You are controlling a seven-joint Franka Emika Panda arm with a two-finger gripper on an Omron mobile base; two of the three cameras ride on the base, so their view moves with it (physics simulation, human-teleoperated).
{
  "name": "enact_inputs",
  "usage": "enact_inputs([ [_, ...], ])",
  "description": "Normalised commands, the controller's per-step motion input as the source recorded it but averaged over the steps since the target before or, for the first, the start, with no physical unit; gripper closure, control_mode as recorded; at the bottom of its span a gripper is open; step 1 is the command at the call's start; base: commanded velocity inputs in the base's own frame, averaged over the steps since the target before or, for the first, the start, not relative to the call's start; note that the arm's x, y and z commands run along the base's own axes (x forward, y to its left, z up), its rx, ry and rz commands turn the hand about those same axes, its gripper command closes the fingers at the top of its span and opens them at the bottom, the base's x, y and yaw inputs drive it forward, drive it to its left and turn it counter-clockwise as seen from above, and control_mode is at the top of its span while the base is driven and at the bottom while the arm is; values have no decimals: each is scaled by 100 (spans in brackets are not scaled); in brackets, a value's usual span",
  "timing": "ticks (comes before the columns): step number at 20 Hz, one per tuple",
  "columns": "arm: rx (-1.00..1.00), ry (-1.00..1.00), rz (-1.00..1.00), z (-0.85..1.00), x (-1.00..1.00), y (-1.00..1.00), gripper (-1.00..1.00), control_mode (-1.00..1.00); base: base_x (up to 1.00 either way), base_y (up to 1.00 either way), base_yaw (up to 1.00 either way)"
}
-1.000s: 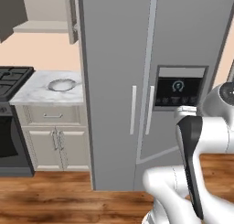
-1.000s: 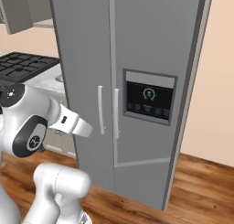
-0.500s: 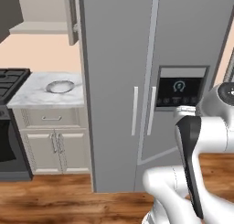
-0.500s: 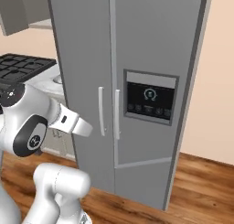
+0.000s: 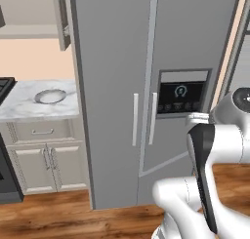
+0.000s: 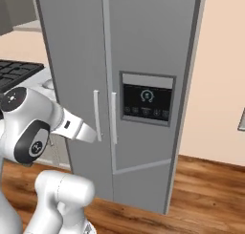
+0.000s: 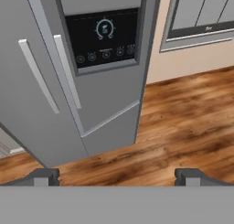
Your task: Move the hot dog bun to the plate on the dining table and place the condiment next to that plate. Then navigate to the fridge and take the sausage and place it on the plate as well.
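**Facing the closed fridge, jaws wide and empty**

I am in front of the fridge [image 5: 146,87], my base still moving, and everything else I place from it. Both of its tall grey doors are shut, and the two vertical handles [image 5: 143,119] stand side by side at the seam between them. On the right-hand door, just beside the handles, sits the black dispenser panel [image 6: 146,100] with its lit round symbol and a row of small buttons under it.

My gripper [image 7: 117,176] hangs low in front of the fridge, looking at the lower part of the doors and the wooden floor [image 7: 183,127] at their foot. Its two dark fingertips [image 7: 42,176] stand far apart (as wide as they go), and nothing lies between them; they touch nothing. From the hand view the panel is up above the handles' right side, and the doors' bottom edge meets the floor just ahead of me.

To the left of the fridge, seen from the left base view, runs a marble counter [image 5: 24,106] over beige cabinets [image 5: 44,160], with a small silvery dish [image 5: 50,95] resting on it near the fridge's side. A dark stove [image 6: 16,73] lies further left of that counter.

With the doors shut, I cannot tell where the sausage is.
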Motion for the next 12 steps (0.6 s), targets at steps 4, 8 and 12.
enact_inputs([
  [4, 0, 0, 0, 0, 0, 0, -100, 100, -8, 5, 3],
  [8, 0, 0, 0, 0, 0, 0, -100, 100, -48, 20, 11],
  [12, 0, 0, 0, 0, 0, 0, -100, 100, -27, 45, -2],
])
